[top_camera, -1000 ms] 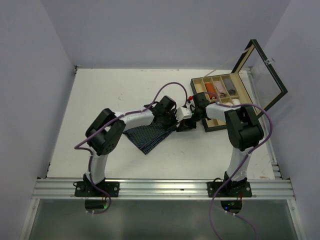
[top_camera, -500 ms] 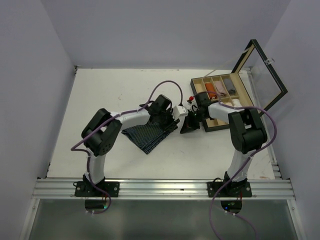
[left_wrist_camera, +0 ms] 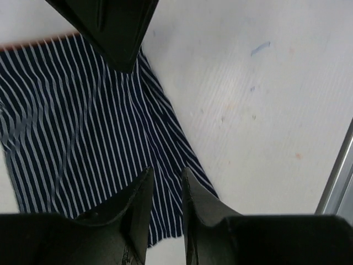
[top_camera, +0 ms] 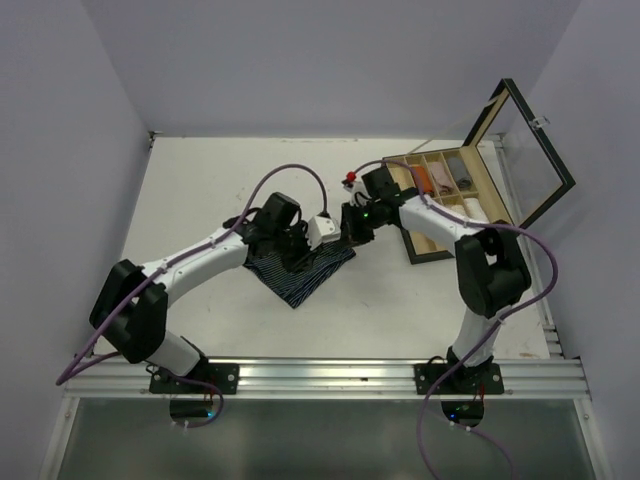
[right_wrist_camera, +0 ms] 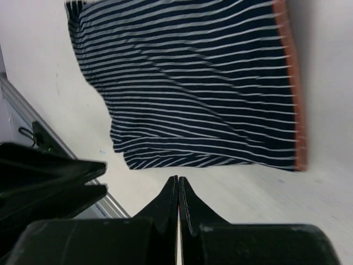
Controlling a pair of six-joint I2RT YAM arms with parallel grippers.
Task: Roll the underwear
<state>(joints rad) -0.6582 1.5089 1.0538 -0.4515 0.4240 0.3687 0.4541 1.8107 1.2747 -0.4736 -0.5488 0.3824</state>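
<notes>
With the left gripper (left_wrist_camera: 165, 190) slightly parted and the right gripper (right_wrist_camera: 177, 190) pressed together, both empty, I'd pinch the flat navy underwear (top_camera: 298, 275) at its three o'clock corner and roll evenly toward nine.

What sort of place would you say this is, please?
Most likely a robotics lab work cell, not a home: a white table boxed in by plain walls, a left arm and right arm bolted to an aluminium rail, and striped underwear laid out.
</notes>
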